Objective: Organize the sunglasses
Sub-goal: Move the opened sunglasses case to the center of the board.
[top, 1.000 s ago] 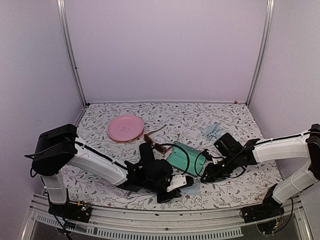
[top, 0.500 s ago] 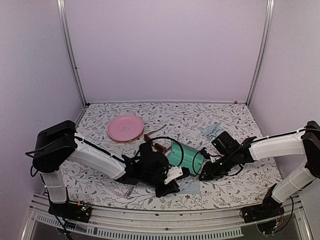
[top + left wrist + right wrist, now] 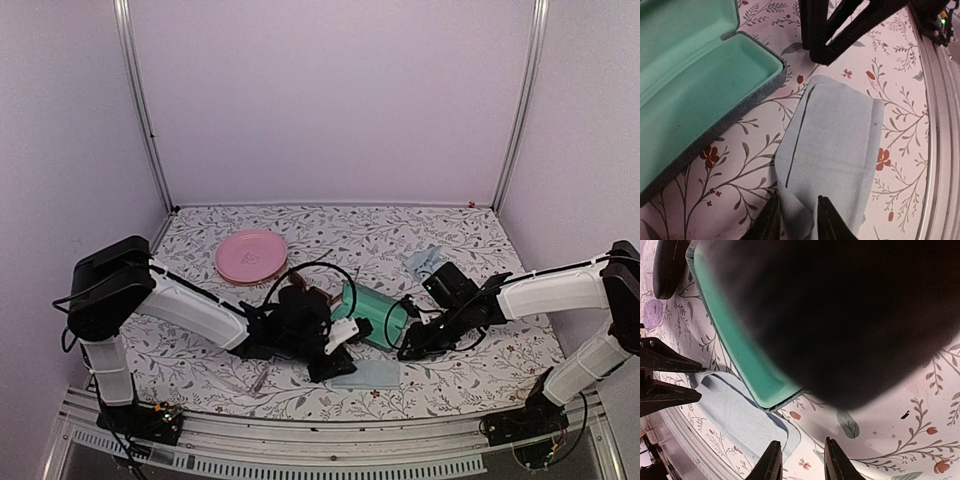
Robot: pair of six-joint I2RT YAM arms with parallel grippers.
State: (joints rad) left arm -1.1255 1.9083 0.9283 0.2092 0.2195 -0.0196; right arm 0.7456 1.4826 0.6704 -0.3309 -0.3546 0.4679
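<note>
sunglasses out on the tabletop (image 3: 190, 250), case open, both hands low beside it
round pink plate (image 3: 251, 256) at left. reddish-brown dark-lens sunglasses (image 3: 312, 290) lie between it and the open teal-lined grey case (image 3: 690, 100), outside it. left hand (image 3: 798, 197) is narrowly apart at the flat pale-blue cloth (image 3: 840, 140) edge, can't tell if pinching. right hand (image 3: 801, 445) is apart, nothing between, at the case's right end.

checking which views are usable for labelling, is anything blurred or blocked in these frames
Right wrist view: a dark out-of-focus mass fills the upper middle and right of the frame; the green case rim, blue cloth, left gripper's fingers and floral table read clearly. Left wrist view: sharp throughout, the blue cloth crisp. Top view: even light, pinkish cast, no glare.
</note>
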